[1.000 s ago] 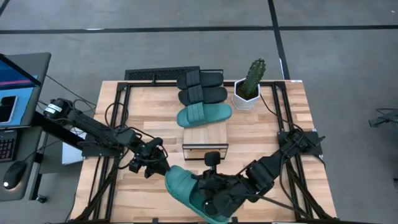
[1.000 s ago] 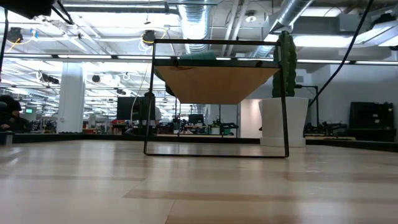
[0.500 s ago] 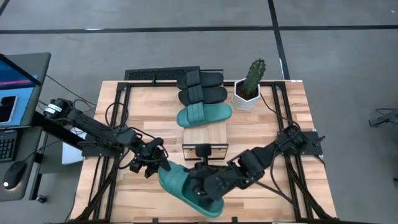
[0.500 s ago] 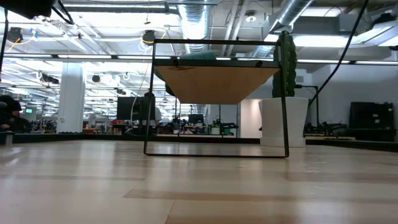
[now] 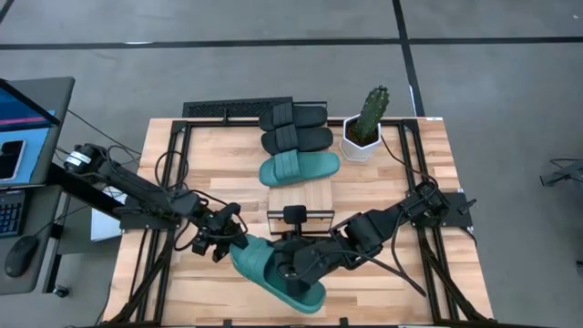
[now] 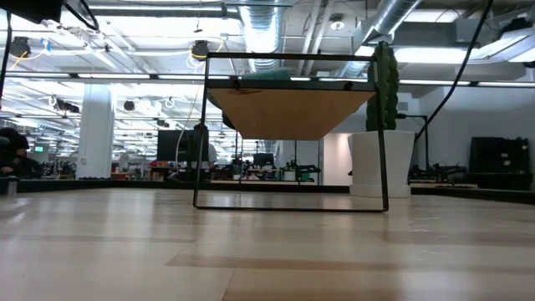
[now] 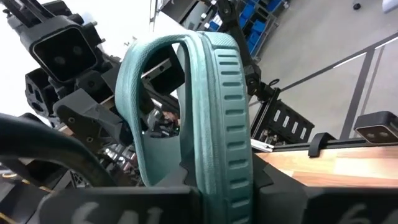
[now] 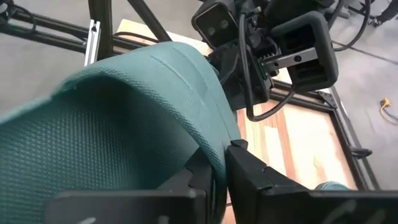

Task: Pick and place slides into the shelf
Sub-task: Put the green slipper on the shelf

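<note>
A teal slide (image 5: 269,273) hangs over the table's near middle, between my two grippers. My left gripper (image 5: 235,248) is shut on its left end, which fills the left wrist view as a ribbed sole (image 7: 221,93). My right gripper (image 5: 293,271) is shut on its strap (image 8: 143,93). The shelf (image 5: 301,199) stands at the table's middle and also shows in the low view (image 6: 288,104). On its plank lie two black slides (image 5: 293,117) (image 5: 299,139) and one teal slide (image 5: 301,168), soles down. My left gripper (image 7: 221,183) pinches one end of the sole (image 7: 219,165) between its two fingers. It comes nearly level from the table's left. The slide is held sole down and is clear of the table. My right gripper (image 8: 222,168) pinches the strap's edge (image 8: 214,152) between its two fingers, slanting down from the table's right. How far back the strap reaches is hidden by the fingers.
A potted cactus (image 5: 364,128) stands right of the shelf's far end. Black frame rails and cables run along the table's left and right edges. A desk with a laptop (image 5: 23,118) stands off the table's left side.
My right gripper has carried the teal slide toward the table's left and a little toward the far edge. The slide's left end has reached my left gripper's fingers, which have stayed in place.
</note>
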